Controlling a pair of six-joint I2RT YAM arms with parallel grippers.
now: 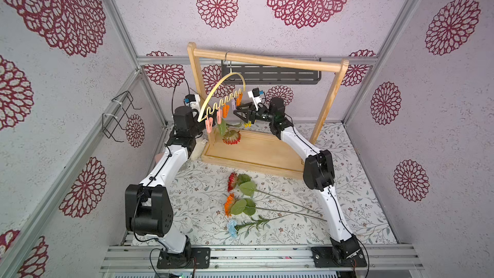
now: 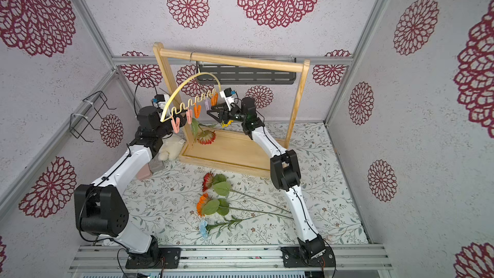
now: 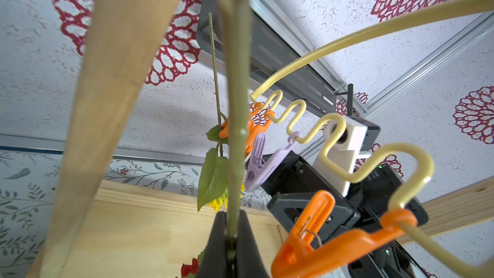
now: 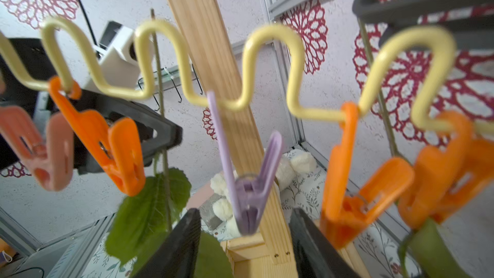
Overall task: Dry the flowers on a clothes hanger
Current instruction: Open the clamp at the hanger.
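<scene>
The clothes hanger [image 4: 275, 32] is pale yellow, its clothespins [image 4: 248, 204] pink, orange and lilac.

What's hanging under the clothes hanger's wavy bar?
Pink, orange and lilac clothespins. Below, a red flower hangs head down, stem in the left gripper. A yellow flower is clipped at the far end; the right gripper covers most of its head in both top views.

The left arm [image 1: 172, 160] and right arm [image 1: 332, 211] wear white shells between boxy black joints [image 1: 148, 209], thin black cables [image 1: 159, 169] running along them. Screws dot the black base plates [image 1: 197, 259]; the left gripper [image 3: 232, 213] and right gripper [image 4: 246, 211] have black wedge-shaped fingers [image 4: 181, 236].
</scene>
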